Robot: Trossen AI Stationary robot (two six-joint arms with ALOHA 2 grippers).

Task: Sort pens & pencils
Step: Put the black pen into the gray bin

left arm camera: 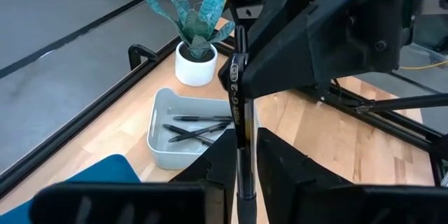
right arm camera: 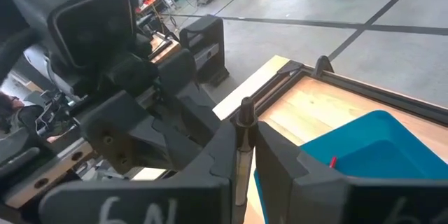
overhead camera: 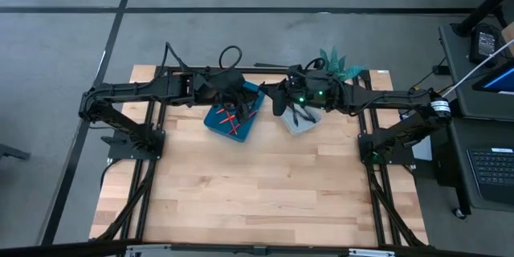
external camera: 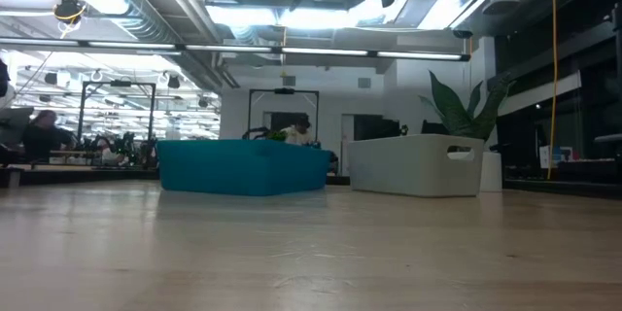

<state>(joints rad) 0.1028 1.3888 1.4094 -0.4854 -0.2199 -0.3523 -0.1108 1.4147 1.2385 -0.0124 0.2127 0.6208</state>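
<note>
Both arms meet high over the two bins at the table's far side. A black pen [left arm camera: 240,98] stands upright between them. My right gripper [right arm camera: 243,155] is shut on it. My left gripper [left arm camera: 243,175] stands with a finger on either side of the pen's lower part, a thin gap showing, so it is slightly open. Red pencils [overhead camera: 231,119] lie in the blue bin [overhead camera: 234,122]. More black pens [left arm camera: 198,129] lie in the white bin [left arm camera: 162,147]. My right gripper pinches the black pen's shaft [right arm camera: 242,140] between its two fingers, coming level from the table's right side. One end [right arm camera: 245,105] sticks out past the fingers. The pen is lifted clear, upright, high above the bins.
A potted plant [left arm camera: 193,24] stands just beyond the white bin [overhead camera: 302,122] at the far right. The near half of the wooden table [overhead camera: 257,201] is bare. In the low view the blue bin [external camera: 243,167] and the white bin [external camera: 418,163] stand side by side.
</note>
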